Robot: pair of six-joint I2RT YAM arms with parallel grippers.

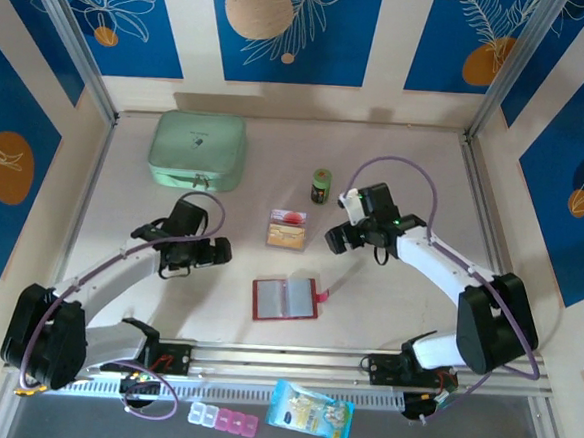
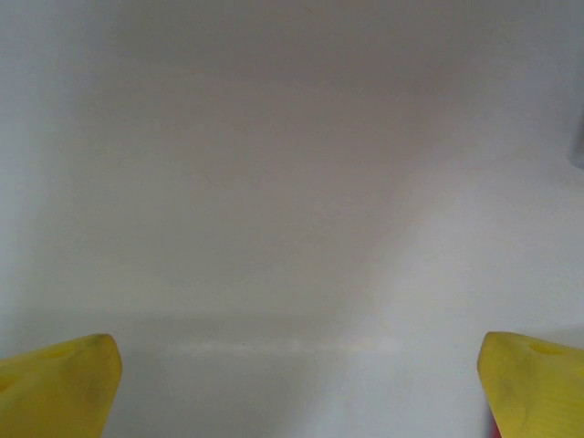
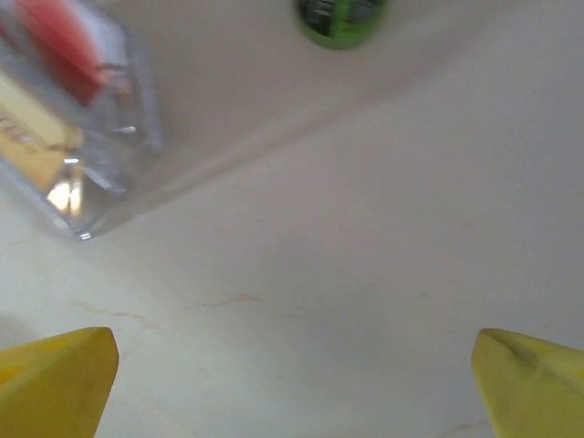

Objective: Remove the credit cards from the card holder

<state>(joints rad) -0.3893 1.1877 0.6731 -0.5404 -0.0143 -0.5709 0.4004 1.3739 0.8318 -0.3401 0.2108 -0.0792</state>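
Top external view had the card holder (image 1: 284, 299) lying open and flat on the table (image 1: 123, 197) between the two arms, with the credit cards (image 1: 287, 235) sitting in the clear tray (image 1: 270, 228) just beyond it. Left gripper (image 2: 297, 383) hung over bare table with jaws wide apart, and the right gripper (image 3: 292, 383) was same deal, spread open and empty near the tray's corner

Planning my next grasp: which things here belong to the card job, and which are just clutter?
Job: card holder, lying open; credit cards, in the clear tray.
Lying about: mint-green zip case, green bottle, pill organizer, blue packet.
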